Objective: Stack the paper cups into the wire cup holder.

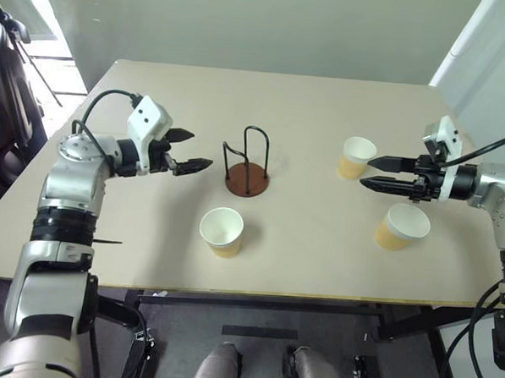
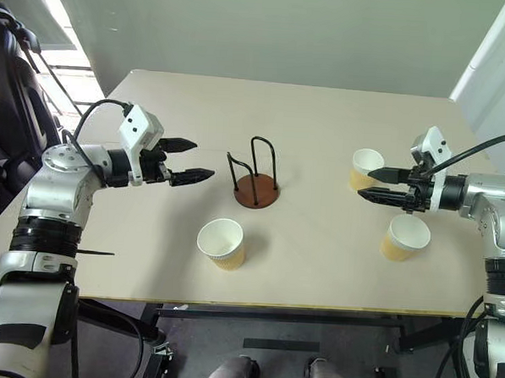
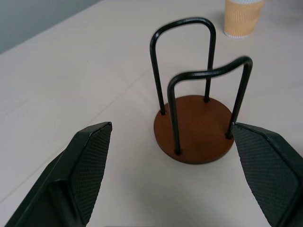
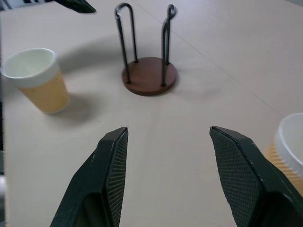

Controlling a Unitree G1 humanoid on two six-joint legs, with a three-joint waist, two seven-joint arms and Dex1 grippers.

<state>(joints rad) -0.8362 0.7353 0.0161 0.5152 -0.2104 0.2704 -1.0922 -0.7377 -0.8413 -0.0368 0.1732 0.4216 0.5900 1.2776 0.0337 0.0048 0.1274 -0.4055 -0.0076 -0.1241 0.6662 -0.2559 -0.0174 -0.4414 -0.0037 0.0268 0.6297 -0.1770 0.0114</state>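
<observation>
The wire cup holder (image 1: 248,168) stands empty at the table's middle, black loops on a round brown base. One paper cup (image 1: 222,231) stands upright in front of it. Two more paper cups stand at the right, one further back (image 1: 357,157) and one nearer the front (image 1: 401,226). My left gripper (image 1: 199,151) hovers open just left of the holder and points at it; the holder (image 3: 195,118) shows between its fingers (image 3: 90,165). My right gripper (image 1: 368,173) is open above the table between the two right cups, close to the back one, with nothing in it.
The beige table (image 1: 324,108) has bare room behind the holder and along its left side. Its front edge runs just past the front cup. A dark chair or stand (image 1: 8,83) sits off the table's left side.
</observation>
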